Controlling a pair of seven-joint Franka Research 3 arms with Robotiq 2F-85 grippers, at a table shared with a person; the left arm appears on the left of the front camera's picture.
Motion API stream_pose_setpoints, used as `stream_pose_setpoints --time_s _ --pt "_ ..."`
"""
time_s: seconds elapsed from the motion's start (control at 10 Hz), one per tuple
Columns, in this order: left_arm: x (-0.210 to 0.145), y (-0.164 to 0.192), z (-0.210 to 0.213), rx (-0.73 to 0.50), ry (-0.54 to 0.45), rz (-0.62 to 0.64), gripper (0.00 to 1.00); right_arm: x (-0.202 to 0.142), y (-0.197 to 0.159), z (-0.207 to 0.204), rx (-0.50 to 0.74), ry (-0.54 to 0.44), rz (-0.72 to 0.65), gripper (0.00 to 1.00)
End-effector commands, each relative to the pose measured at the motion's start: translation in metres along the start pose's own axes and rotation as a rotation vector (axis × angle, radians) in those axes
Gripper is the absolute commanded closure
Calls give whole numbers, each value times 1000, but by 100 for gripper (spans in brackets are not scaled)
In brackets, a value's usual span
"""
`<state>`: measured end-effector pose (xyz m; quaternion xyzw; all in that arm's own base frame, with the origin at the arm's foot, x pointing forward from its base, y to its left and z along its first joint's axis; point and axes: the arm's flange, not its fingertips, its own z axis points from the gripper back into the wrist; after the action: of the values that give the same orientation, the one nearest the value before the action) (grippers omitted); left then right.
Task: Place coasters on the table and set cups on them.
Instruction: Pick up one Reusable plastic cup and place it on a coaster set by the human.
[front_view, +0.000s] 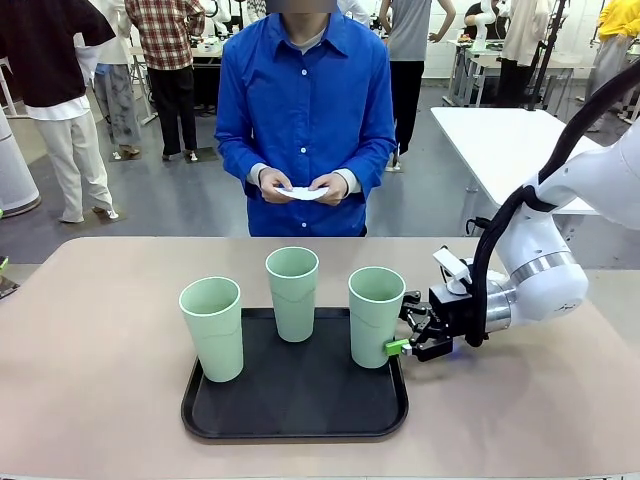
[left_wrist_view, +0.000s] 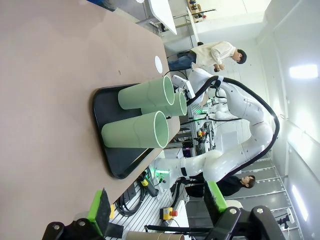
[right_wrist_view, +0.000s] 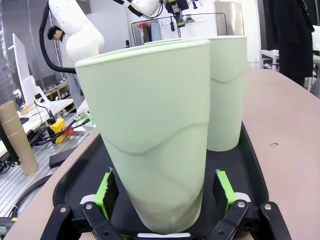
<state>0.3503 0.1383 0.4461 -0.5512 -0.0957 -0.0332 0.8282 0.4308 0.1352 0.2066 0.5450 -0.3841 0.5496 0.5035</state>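
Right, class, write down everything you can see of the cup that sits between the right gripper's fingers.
The cup is a tall, pale mint-green tumbler, tapered toward its base, handleless, with a matte plastic look and a wavy ridge around its middle. It stands upright at the right end of the black tray. The right gripper straddles its lower part, jaws open, pads seemingly just clear.
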Motion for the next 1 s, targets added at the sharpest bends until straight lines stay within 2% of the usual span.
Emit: stream_pose_setpoints --time_s 0.0,0.7,0.8,0.9 --pt "-1 -1 1 -9 -3 -6 0 -1 -6 -10 -6 8 19 0" --pt "-1 -1 1 -9 -3 -6 0 2 -11 -27 2 13 23 0" --pt "-1 -1 1 -9 -3 -6 0 2 -11 -26 29 3 36 33" --pt "-1 -1 1 -9 -3 -6 0 2 -11 -24 28 9 35 58"
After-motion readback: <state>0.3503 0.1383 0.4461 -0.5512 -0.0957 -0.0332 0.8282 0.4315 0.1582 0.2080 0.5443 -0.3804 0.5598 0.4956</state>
